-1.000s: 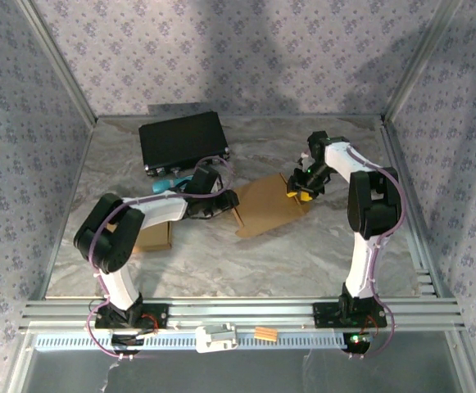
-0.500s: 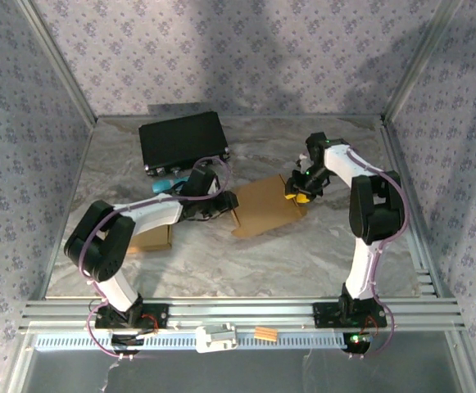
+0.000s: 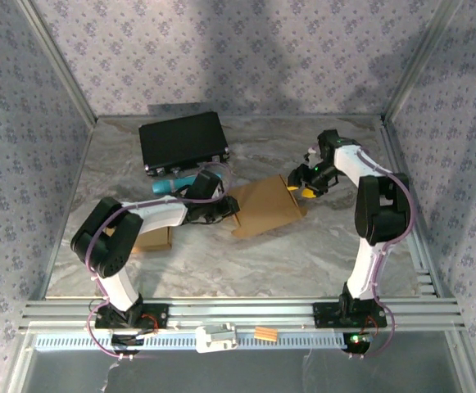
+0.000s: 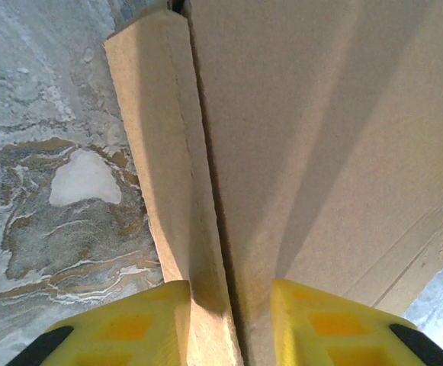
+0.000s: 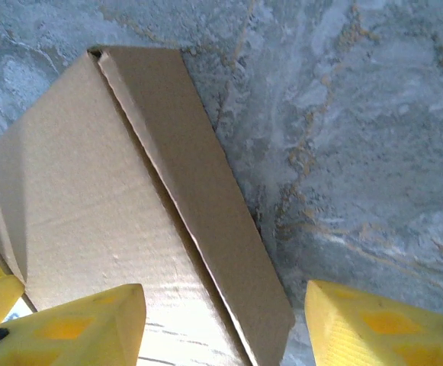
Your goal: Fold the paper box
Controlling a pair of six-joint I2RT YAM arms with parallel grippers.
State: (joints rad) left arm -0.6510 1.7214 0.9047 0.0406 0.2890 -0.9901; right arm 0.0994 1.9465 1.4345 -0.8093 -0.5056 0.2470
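Marble-patterned table (image 3: 303,254) carries everything you are working with. At its far left lies a black case (image 3: 182,141); the small fittings along its near edge are too small to read.

Your paper box (image 3: 266,209), plain brown cardboard, sits near the middle of the table between the two arms. It has hardly moved over the last second. Its top panel now looks a little more lifted on the right side.

A second flat cardboard piece (image 3: 151,239) lies under your left arm, near the left edge.

Your left gripper (image 3: 225,206) is at the box's left end. In the left wrist view, the yellow fingers (image 4: 145,324) close in from both sides on a folded cardboard flap, but it is not yet clamped on the box. The jaws have drawn closer than before.

Your right gripper (image 3: 306,184) sits at the box's right end. Its jaws have spread since a second ago, and its arm has swung a little to the right. In the right wrist view, the fingers (image 5: 84,324) stand wide apart astride the box's corner (image 5: 114,221), holding nothing.

A teal object (image 3: 172,184) lies just in front of the case.
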